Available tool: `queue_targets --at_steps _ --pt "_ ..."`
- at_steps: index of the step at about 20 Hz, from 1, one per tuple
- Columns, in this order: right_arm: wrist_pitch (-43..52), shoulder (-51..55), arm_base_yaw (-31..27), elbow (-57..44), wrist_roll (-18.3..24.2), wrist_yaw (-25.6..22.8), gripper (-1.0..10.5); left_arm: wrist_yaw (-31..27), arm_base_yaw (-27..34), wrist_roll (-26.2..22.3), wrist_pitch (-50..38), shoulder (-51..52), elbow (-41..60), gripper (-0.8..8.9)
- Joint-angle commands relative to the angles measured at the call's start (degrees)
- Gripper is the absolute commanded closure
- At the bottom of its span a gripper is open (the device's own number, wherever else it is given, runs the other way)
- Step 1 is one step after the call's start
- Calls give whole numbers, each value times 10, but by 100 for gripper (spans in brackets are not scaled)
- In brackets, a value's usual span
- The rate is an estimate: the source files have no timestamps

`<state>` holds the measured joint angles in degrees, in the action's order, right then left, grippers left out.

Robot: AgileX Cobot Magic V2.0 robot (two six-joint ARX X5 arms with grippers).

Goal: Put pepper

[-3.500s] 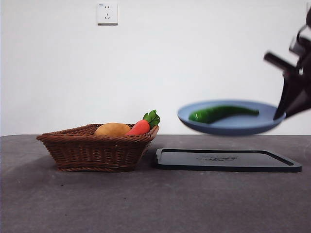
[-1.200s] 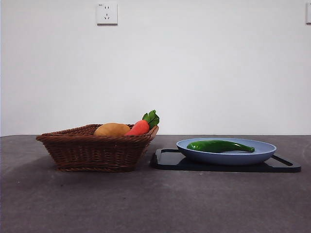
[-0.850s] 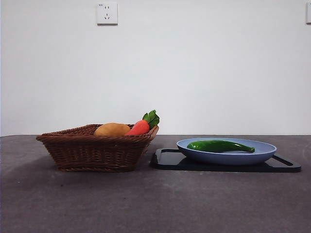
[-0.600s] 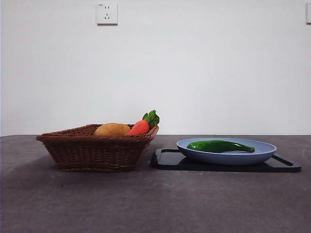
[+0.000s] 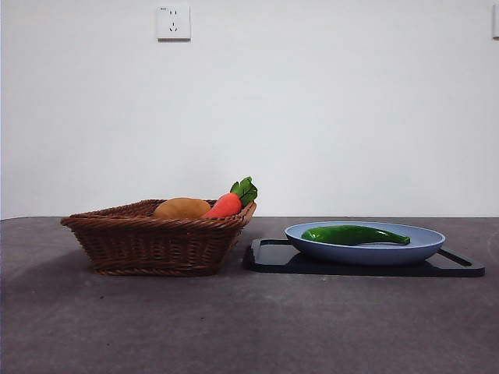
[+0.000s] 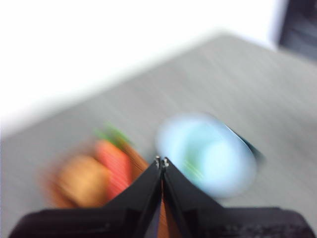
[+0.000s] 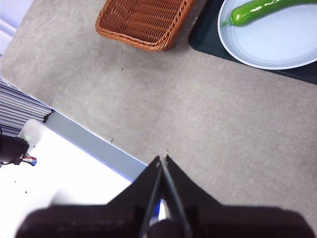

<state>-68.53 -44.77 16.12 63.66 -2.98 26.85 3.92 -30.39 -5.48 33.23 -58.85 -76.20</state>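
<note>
Pepper [image 5: 355, 234]: one, green, lying in one blue plate [image 5: 425, 246], which sits on one black tray [image 5: 269, 257]. Basket [image 5: 152, 243]: one, wicker, beside the tray, holding one carrot [image 5: 226, 205] and one tan potato [image 5: 181, 208]. Worktop [image 5: 249, 327]: grey, matte. Wall: white, one socket [image 5: 173, 22]. Left gripper [image 6: 162, 161] and right gripper [image 7: 162, 157]: jaws closed together, holding nothing, well clear of everything.

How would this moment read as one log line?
pepper on blue plate | plate on black tray | left claw shut | right claw shut
</note>
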Motion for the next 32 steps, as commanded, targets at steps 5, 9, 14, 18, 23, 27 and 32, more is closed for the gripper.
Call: queue_targets --at_steps 5,9,14,18,23,27,32 --pt "5 -2 2 10 5 -2 936 68 229 -42 -42 99 -3 805" --pt "5 -2 2 10 5 -2 936 66 318 -51 -141 188 107 805" --pt "5 -2 2 10 5 -2 936 67 365 -22 -334 316 351 805" --pt "5 -2 2 10 5 -2 936 67 381 10 -379 409 513 805" --pt "5 -2 2 10 5 -2 936 66 392 57 -380 504 648 805" --pt "5 -2 2 10 5 -2 936 66 392 73 -379 541 706 805" --pt "5 -2 2 10 5 -2 936 66 392 75 -373 577 753 805"
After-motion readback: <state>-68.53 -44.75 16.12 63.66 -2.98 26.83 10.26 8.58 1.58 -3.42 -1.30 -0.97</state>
